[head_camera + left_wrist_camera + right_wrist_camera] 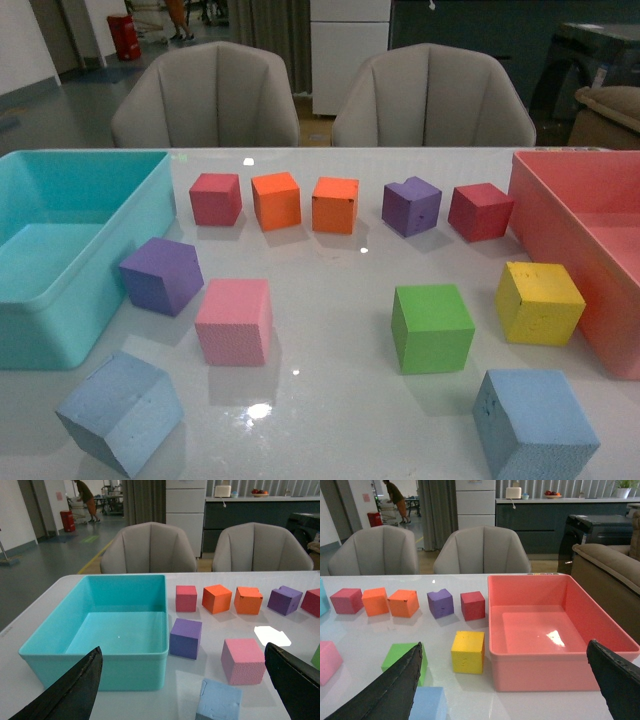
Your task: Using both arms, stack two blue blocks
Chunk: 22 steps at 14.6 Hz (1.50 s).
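Two pale sky-blue foam cubes with a matte, grainy skin sit nearest, at the bottom of the front view and well apart on the glossy white table (330,400): the left blue cube (120,410) in the lower left corner, the right blue cube (535,425) in the lower right. Each wrist view shows two broad black fingers spread wide. The left gripper (182,648) holds nothing, with the left blue cube on the table below the gap. The right gripper (504,644) is just as wide and empty. Mid-frame in the front view stand four more square-edged foam cubes: one pink cube (234,320), one green cube (432,327), one yellow cube (539,302) and one purple cube (162,275) just beside the smooth turquoise plastic bin (70,300) at the left edge. A salmon-pink plastic bin (560,210) fills the right edge. Farther up runs a row of five: a crimson cube (216,198), two orange cubes (276,200) (335,204), a second purple cube (411,206) with a notched top, and a red cube (480,211). That makes eleven cubes and two bins. Two padded grey chairs (205,100) (432,98) stand behind the table, across the top.
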Each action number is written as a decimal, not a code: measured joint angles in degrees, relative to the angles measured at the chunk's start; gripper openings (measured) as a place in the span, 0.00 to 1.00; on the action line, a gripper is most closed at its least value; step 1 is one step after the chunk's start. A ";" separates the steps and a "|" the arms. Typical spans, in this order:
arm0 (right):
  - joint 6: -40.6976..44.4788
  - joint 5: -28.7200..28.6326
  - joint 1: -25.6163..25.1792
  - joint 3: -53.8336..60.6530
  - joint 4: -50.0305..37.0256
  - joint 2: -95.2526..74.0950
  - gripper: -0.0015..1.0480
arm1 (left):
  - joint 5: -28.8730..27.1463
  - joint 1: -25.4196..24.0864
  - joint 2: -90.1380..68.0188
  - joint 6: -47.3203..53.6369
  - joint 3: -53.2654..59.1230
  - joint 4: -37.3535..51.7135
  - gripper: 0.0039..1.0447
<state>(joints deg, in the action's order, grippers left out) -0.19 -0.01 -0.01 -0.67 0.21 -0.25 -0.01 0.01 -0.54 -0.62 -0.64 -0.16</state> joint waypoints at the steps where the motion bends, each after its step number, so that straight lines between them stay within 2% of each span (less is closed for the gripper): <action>1: 0.02 0.02 0.00 0.00 0.00 0.00 0.94 | 0.00 0.00 0.00 0.00 0.00 0.00 0.94; 5: 0.02 0.02 0.00 0.00 0.00 0.00 0.94 | 0.00 0.00 0.00 0.00 0.00 0.00 0.94; 6: -0.46 -0.07 -0.02 -1.49 3.98 -2.78 0.94 | 0.00 0.00 0.00 -0.02 0.00 -0.02 0.94; 8: -1.33 0.04 0.28 -8.07 -4.35 -18.62 0.94 | 0.00 0.00 0.00 0.00 0.00 0.00 0.94; 10: -2.19 1.84 4.50 -18.60 -11.06 -35.21 0.94 | 0.00 0.00 0.00 0.00 0.00 0.00 0.94; 13: -3.82 6.21 10.10 -30.38 -5.05 -63.01 0.94 | 0.00 0.00 0.00 0.00 0.00 0.02 0.94; 16: -5.68 7.85 15.06 -32.17 -4.98 -78.14 0.94 | 0.00 0.00 0.00 0.00 0.00 0.00 0.94; 19: -8.59 10.05 18.93 -31.32 -9.35 -85.05 0.94 | 0.00 0.00 0.00 0.00 0.00 -0.02 0.94; 22: -12.90 9.60 20.28 -30.99 -10.16 -89.96 0.94 | 0.00 0.00 0.00 -0.02 0.00 0.00 0.94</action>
<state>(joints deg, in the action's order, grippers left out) -13.08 9.58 20.27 -31.66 -9.96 -90.21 -0.01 0.01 -0.54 -0.64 -0.64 -0.16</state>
